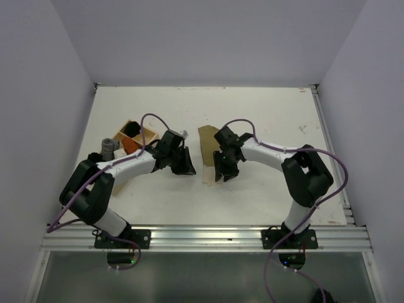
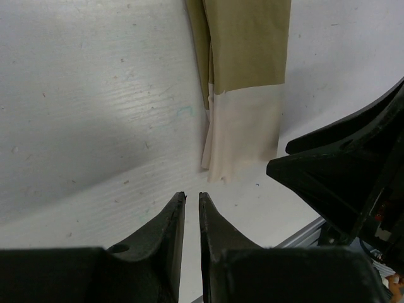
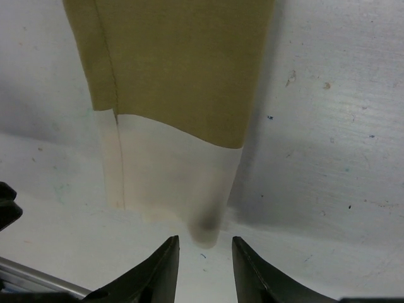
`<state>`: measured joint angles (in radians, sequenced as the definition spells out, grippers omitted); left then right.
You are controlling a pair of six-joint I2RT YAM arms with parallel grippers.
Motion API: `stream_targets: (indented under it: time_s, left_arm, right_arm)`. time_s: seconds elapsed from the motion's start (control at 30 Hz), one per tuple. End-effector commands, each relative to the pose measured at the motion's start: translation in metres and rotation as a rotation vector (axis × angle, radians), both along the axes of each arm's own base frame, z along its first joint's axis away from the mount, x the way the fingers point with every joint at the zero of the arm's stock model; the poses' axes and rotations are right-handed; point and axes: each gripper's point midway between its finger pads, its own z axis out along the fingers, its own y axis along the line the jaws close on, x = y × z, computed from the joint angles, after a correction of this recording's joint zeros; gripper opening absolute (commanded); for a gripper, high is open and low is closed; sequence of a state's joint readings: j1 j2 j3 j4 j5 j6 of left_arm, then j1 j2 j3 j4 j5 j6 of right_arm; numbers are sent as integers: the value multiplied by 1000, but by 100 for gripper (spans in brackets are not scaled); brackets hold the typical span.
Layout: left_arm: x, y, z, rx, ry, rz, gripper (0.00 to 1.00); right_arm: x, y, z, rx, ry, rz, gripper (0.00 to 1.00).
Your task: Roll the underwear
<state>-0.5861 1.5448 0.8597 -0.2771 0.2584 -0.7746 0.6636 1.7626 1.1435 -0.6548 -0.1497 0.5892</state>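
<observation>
- White table (image 1: 265, 120) carried the underwear (image 1: 207, 158), folded into a long flat strip near its middle, cream end toward the near edge.
- Thin, limp and light, the cloth would likely slump; that cream end seemed the place to pinch.
- Right gripper (image 3: 203, 265) hovered just short of it, jaws apart, empty.
- Left gripper (image 2: 192, 211) stood beside, nearly shut, holding nothing.

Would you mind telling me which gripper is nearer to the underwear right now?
The right. The right gripper sits just off the cream end of the underwear, jaws apart. The left gripper is off to its left, clear of the cloth.
</observation>
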Motion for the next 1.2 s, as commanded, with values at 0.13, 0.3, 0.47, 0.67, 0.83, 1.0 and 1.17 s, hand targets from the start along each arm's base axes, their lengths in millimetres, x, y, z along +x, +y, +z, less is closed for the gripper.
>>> stream_targets:
  time_s: [0.13,0.3,0.47,0.67,0.83,1.0,1.17]
  left_arm:
    - [8,-11,5,-22,-33,-35,18]
    - [9,-12,4,-20,-31,-39,18]
    - [7,-15,3,-39,-26,-52,19]
    - [6,-23,6,-95,-22,-64,22]
    - [7,-27,9,-112,-26,-69,24]
    - [7,-29,7,-116,-18,-76,26]
    - [8,-31,8,-130,-19,-77,30]
  right_arm:
    - [-3,-15,-23,-62,25,5,37]
    - [-3,-20,-25,-32,24,-4,29]
    - [-1,-7,-21,60,15,26,23]
    - [-1,-6,-20,101,35,27,15]
    - [-5,-7,-23,137,47,31,7]
    - [-4,-7,-8,175,37,29,32]
    - [3,-8,-1,174,34,3,44]
